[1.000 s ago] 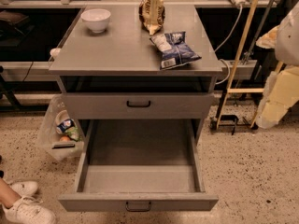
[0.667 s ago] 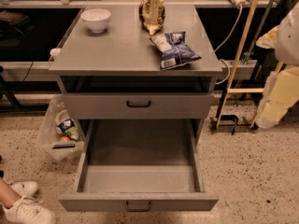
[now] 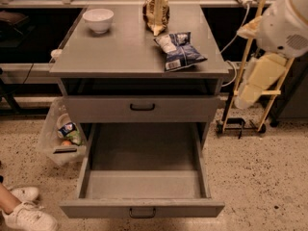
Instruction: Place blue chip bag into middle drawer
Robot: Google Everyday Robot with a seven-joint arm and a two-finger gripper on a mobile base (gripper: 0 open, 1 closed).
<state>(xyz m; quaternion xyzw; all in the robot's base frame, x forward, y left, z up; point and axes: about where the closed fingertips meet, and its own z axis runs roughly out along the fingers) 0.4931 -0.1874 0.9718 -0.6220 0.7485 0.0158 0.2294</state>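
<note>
**Light, crinkly bag to be taken from the worktop edge**

The blue chip bag [image 3: 179, 51] is seen lying flat on the grey worktop [image 3: 120, 52], towards the right front corner, with one end close to the front edge. Just behind it, a tan snack bag [image 3: 156, 13] stands upright; a white bowl [image 3: 98, 19] is set well apart at the back left. The middle drawer [image 3: 144, 184] is pulled fully out below, and nothing is seen inside it. Above it, a shallower drawer front [image 3: 142, 108] with a black handle is closed.

The tool [image 3: 248, 93] hangs off to the right of the cabinet, beside the worktop and well apart from the bag. Whether it is spread or pressed together cannot be told from this view. Nothing is seen to be carried by it.

The bag is judged to be very light, soft and air-filled, with a smooth foil skin that is likely to slip and crumple under pressure. The contents are probably brittle, so a hard squeeze across the puffed middle is best avoided. A hold would be better taken across the narrower width near a crimped end seam, where the foil is flatter and stiffer. Because the bag lies flat, a descent from above is called for. Care is needed so that the bag is not pushed off the front edge or into the tan bag.
</note>
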